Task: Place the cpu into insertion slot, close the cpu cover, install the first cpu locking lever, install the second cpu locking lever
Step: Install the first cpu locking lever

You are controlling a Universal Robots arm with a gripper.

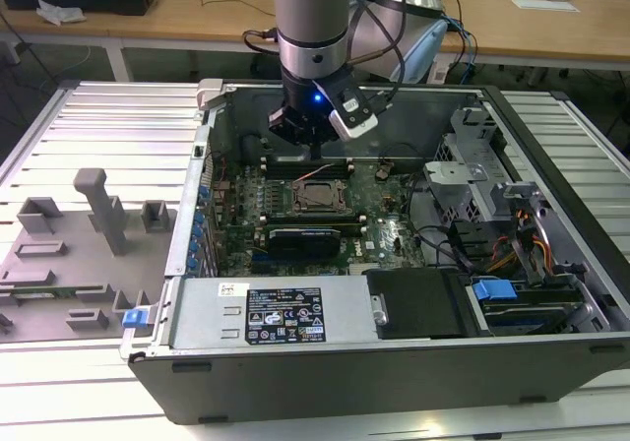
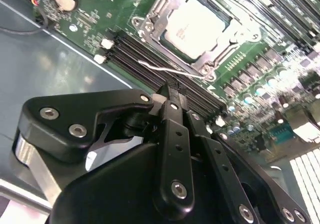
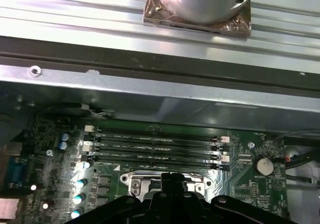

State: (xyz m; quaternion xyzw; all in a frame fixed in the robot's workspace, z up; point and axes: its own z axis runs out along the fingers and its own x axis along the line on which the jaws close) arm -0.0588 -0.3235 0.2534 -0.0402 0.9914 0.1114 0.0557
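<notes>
Cpu is sitting in its socket, with the cpu cover lying flat around it. Gripper is hovering low over the memory slots beside the socket. Its fingers are clenched together on nothing, tip just beside the thin wire locking lever. Judging: a lever step is in hand, the wire looking unhooked. It is calling for a push down and under the catch.

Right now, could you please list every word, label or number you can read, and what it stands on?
None can be read.
Black sticker on the metal housing: too small.
White sticker beside it: too small.
Print on the cpu: blurred.
Markings on the motherboard: blurred.
</notes>
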